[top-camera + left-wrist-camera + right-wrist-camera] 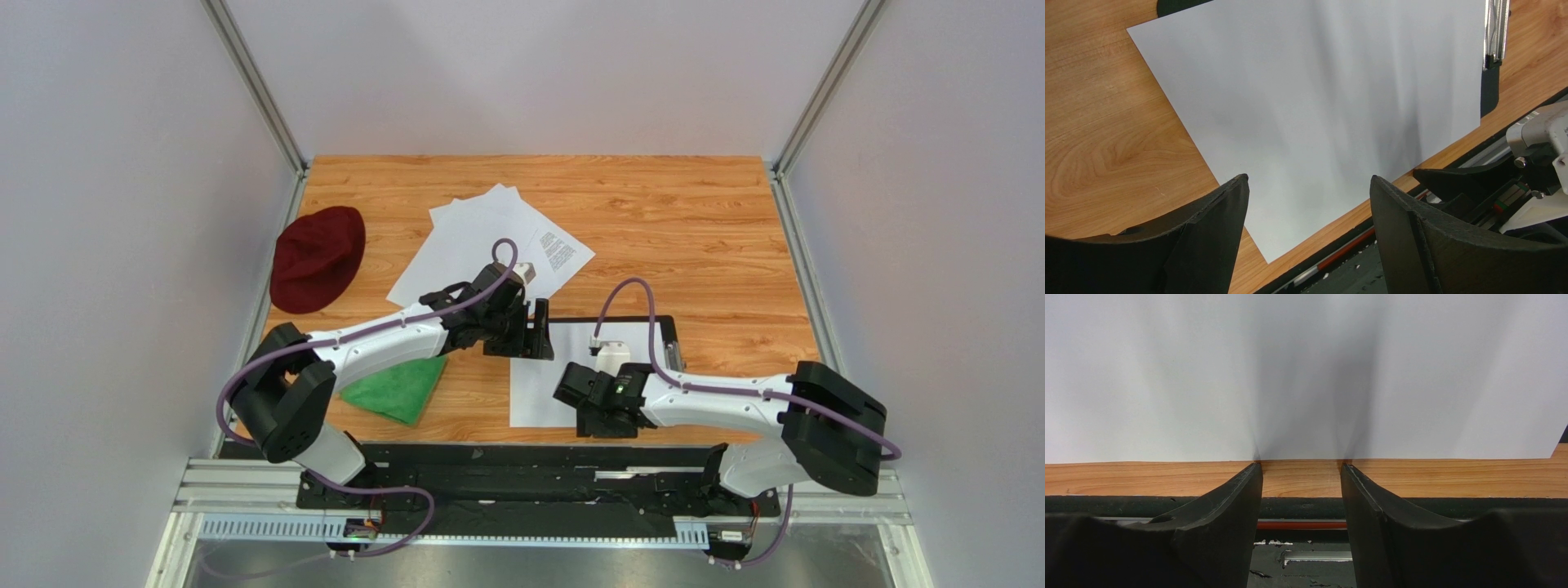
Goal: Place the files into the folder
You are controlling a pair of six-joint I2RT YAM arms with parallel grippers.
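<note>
Two pincers, both spread with nothing between them: my right gripper [1300, 465] sits at the near edge of a blank white sheet [540, 392], and my left gripper [1309, 184] hovers above its far end. That sheet lies on the black folder [1490, 92], whose metal clip [1497, 30] the left wrist and overhead views show. Farther back, the other files [472, 239] fan across the table [711, 245]. One carries a block of print too small to read.

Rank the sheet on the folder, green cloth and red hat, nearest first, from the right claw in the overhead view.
1. White sheet, at the right gripper's tips.
2. Green cloth, to its left.
3. Red hat, far back left.
</note>
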